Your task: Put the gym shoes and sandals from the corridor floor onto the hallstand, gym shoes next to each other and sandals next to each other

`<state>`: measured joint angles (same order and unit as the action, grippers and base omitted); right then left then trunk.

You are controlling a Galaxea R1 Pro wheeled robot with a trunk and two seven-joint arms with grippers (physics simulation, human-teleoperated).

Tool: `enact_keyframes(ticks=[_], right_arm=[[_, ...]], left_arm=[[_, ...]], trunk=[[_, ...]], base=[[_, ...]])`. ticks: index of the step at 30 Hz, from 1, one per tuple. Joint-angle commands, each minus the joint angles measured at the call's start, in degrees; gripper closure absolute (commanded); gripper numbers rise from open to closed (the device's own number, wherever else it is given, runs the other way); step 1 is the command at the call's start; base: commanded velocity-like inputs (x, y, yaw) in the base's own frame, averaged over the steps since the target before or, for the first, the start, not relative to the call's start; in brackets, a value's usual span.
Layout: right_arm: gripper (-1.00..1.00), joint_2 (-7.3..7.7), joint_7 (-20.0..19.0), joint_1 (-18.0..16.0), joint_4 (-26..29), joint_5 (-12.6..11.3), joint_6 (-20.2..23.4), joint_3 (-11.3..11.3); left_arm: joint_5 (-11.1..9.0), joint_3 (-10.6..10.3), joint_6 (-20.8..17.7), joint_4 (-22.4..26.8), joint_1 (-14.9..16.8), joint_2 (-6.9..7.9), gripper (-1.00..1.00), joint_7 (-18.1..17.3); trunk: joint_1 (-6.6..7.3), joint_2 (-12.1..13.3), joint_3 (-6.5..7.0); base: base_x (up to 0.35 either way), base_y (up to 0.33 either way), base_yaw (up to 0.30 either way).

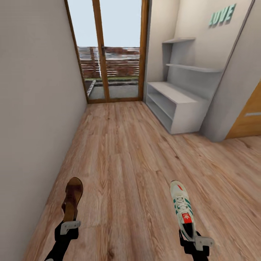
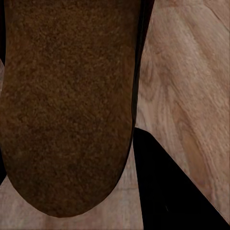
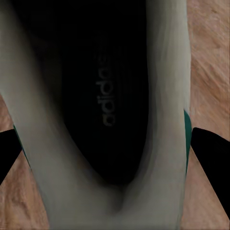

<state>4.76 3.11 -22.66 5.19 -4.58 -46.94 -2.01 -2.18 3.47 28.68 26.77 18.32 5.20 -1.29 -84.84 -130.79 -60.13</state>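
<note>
the left gripper [image 1: 69, 227] was closed on a brown sandal [image 1: 72, 197] at its heel; the right gripper [image 1: 195, 241] was clamped on a gym shoe [image 1: 183, 208] at its heel collar. both were carried above the corridor floor [image 1: 127, 163]. both items looked light; the sandal's thin sole could flex. the hallstand [image 1: 181, 105] stood well ahead, with no obstruction between.

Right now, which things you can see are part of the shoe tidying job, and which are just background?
Part of the job:
- sandal, held in the left gripper
- gym shoe, held in the right gripper
- hallstand, no shoes on it yet
- corridor floor

Background:
- glass door
- LOVE wall sign
- wooden door
</note>
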Motion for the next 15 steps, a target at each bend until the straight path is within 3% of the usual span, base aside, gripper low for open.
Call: enact_keyframes(ticks=[1, 8, 15], right_arm=[[1.00, 0.02, -0.02, -0.02, -0.01, -0.43, -0.17, -0.27], [1.00, 0.03, 0.05, -0.04, -0.01, -0.49, -0.17, -0.27], [1.00, 0.13, 0.28, -0.02, -0.03, -0.68, -0.29, -0.21]], left_arm=[[-0.02, 0.06, 0.15, -0.05, 0.05, -0.01, 1.00, -0.12], [-0.06, 0.05, 0.15, -0.05, 0.05, -0.01, 1.00, -0.12], [-0.22, 0.22, 0.15, 0.07, 0.05, 0.05, 1.00, -0.12]], trunk=[[-0.02, -0.02, -0.04], [-0.02, -0.02, -0.04], [-0.02, -0.02, -0.04]], base=[[0.319, 0.145, 0.279], [0.319, 0.115, 0.269], [0.323, 0.083, 0.050]])
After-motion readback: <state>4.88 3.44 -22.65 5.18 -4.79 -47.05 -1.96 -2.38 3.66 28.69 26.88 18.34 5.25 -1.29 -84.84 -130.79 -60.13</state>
